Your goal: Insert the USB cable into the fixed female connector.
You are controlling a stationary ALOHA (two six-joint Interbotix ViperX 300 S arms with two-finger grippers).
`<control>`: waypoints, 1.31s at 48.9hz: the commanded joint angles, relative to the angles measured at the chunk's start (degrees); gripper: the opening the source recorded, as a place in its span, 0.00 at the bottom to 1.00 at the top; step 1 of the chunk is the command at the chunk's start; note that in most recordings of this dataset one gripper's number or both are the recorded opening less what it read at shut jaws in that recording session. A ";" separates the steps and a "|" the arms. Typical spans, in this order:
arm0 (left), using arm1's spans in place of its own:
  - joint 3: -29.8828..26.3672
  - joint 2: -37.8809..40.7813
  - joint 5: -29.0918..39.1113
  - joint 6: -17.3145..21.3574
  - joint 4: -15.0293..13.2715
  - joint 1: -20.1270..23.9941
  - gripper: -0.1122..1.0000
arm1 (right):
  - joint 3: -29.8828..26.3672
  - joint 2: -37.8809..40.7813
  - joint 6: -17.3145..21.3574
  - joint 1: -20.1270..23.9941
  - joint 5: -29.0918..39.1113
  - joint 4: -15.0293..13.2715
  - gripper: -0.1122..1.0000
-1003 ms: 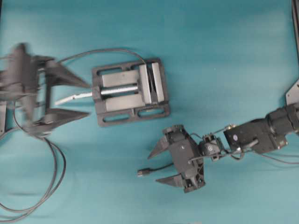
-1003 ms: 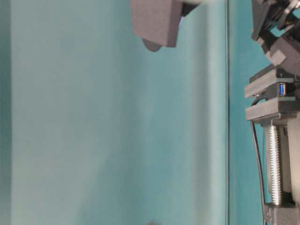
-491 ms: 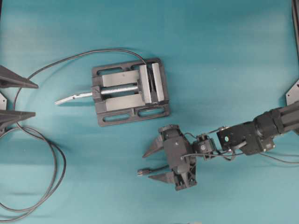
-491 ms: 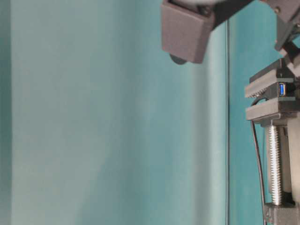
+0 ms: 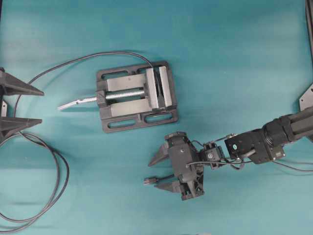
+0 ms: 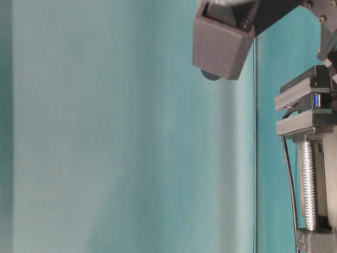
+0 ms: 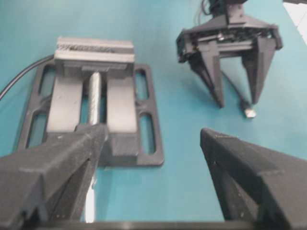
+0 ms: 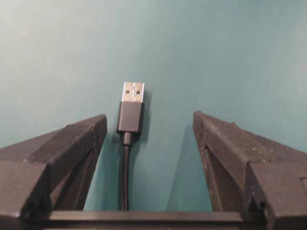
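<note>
The USB cable's black plug (image 5: 149, 181) with its silvery tip lies flat on the teal table, below and to the right of the vise. My right gripper (image 5: 153, 175) stands open astride it. In the right wrist view the plug (image 8: 130, 115) lies between the fingertips of the right gripper (image 8: 149, 116), nearer the left one, touching neither. The fixed female connector (image 6: 316, 100) shows its blue socket, clamped between the grey vise (image 5: 137, 95) jaws. My left gripper (image 5: 41, 106) is open and empty at the left edge, well away from the vise.
The thicker black cable (image 5: 56, 181) loops over the table's lower left and runs up into the vise. The silvery screw handle (image 5: 76, 103) sticks out left of the vise toward my left gripper. The left wrist view shows the vise (image 7: 93, 96) and right gripper (image 7: 237, 103) ahead.
My left arm has pulled back to the left edge, away from the vise handle. My right gripper has slid a little left and lower, closing in over the plug. Both stay open.
</note>
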 commanded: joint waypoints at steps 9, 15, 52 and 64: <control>0.35 0.88 -1.05 -0.70 0.09 2.37 0.95 | -0.97 -0.44 1.05 1.23 0.53 0.62 0.77; 0.53 0.88 -1.05 -0.70 0.09 2.81 0.95 | -0.88 -0.35 2.02 1.85 1.14 2.72 0.75; 0.62 0.88 -1.14 -0.70 0.09 3.25 0.95 | -1.93 2.37 2.29 6.68 0.09 8.17 0.71; 0.62 0.88 -1.05 -0.70 0.09 3.34 0.95 | -1.32 2.11 2.29 7.56 0.18 8.17 0.57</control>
